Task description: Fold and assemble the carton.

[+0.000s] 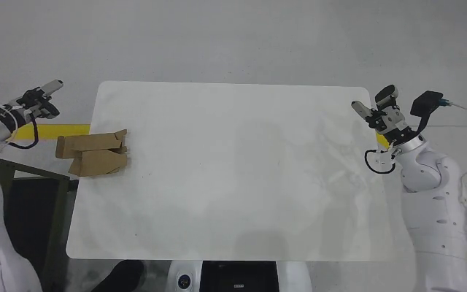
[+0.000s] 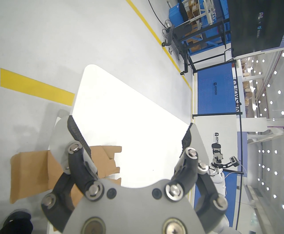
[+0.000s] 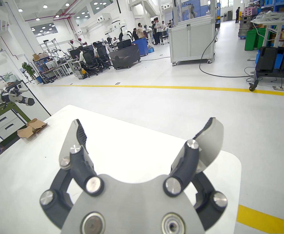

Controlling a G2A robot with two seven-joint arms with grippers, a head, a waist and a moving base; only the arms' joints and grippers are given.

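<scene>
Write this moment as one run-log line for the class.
carton: unassembled, overhanging table edge | left gripper: open, empty, near carton | right gripper: open, empty, at opposite edge | assembly: not yet done

The place is a large robotics lab or factory hall: a pale glossy floor (image 3: pixel 155 106) marked with yellow lines (image 3: pixel 155 87) lies under a high ceiling with round lamps (image 3: pixel 45 6) and exposed pipes (image 3: pixel 66 13). An aluminium-framed machine enclosure (image 3: pixel 190 39), a loose cable (image 3: pixel 221 76), green bins (image 3: pixel 250 39) and blue crates (image 2: pixel 177 11) stand about. Office chairs (image 3: pixel 91 61) sit at rows of workstations, with other white robot arms (image 3: pixel 123 28) behind. A white table (image 1: pixel 233 182) stands on the open floor.
</scene>
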